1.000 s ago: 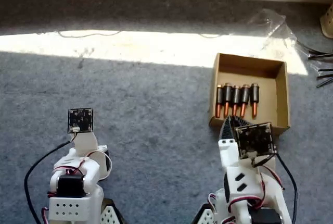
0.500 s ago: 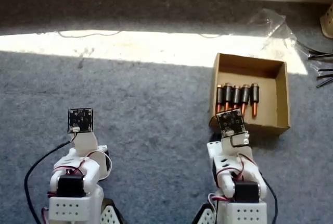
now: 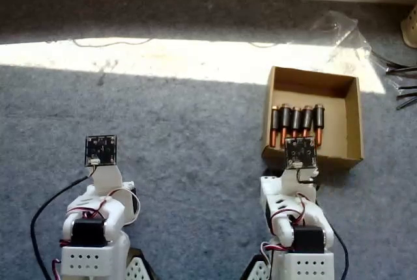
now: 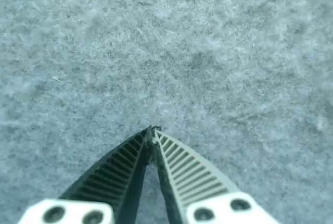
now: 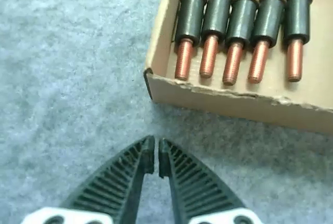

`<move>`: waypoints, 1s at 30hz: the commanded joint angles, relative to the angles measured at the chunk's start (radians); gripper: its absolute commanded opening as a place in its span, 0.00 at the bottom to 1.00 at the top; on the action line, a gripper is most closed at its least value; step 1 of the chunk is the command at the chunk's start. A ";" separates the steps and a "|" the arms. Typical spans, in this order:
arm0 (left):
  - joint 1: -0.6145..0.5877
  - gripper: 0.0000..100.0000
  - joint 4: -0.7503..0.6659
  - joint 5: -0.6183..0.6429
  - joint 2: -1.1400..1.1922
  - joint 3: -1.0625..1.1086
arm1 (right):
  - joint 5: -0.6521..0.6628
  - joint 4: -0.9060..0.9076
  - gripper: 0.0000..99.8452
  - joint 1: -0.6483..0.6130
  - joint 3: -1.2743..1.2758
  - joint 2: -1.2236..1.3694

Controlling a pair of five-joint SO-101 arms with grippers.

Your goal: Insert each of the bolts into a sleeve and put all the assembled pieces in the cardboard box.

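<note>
Right arm (image 3: pixel 296 215) has pulled back! A second ago it stretched to the cardboard box (image 3: pixel 355 120), and now it's folded short of the near wall. The left arm (image 3: pixel 98 218) hasn't budged. The right gripper (image 5: pixel 156 153) is closed down to a sliver with nothing in it, over the grey mat (image 5: pixel 67 78) just outside the box. The left gripper (image 4: pixel 152 133) has its tips pinched together, empty; whether they touch the mat is hard to say. Five sleeved bolts (image 5: pixel 242 26) lie side by side inside the box.
</note>
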 commanded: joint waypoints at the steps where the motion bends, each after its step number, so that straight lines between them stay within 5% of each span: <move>1: -0.010 0.01 0.006 0.005 -0.002 0.022 | -0.014 0.074 0.01 -0.005 0.117 -0.010; 30: 0.084 0.01 0.008 0.005 -0.002 0.022 | -0.015 0.171 0.01 0.004 0.117 -0.010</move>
